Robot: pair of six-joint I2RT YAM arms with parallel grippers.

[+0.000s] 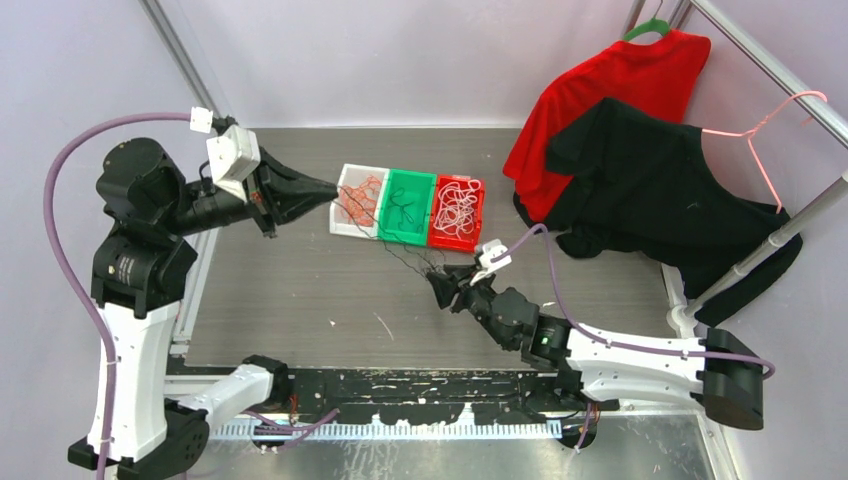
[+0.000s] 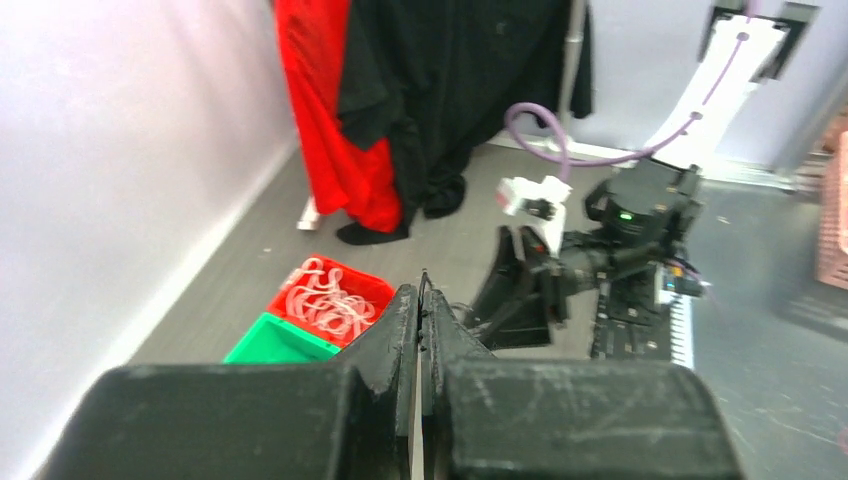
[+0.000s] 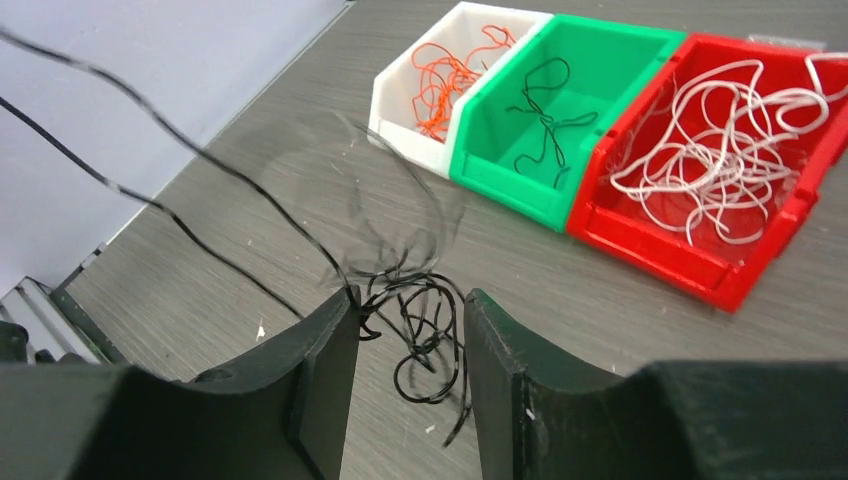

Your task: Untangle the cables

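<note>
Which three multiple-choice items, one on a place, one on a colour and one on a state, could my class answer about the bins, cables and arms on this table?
1. Where does the green bin stand?
A. Between the white bin and the red bin
B. Alone at the near edge of the table
C. Under the hanging shirts

2. What colour are the cables in the red bin?
A. Orange
B. Black
C. White

3. How do the jaws of the right pincer stand?
A. Shut tight on a shirt
B. Apart, with the black tangle between them
C. Shut on the rim of a bin

Answers:
1. A, since the three bins sit in one row with the green one in the middle.
2. C, since pale loops fill the red bin.
3. B, since the right wrist view shows a gap between the fingers and the tangle lying in it.
</note>
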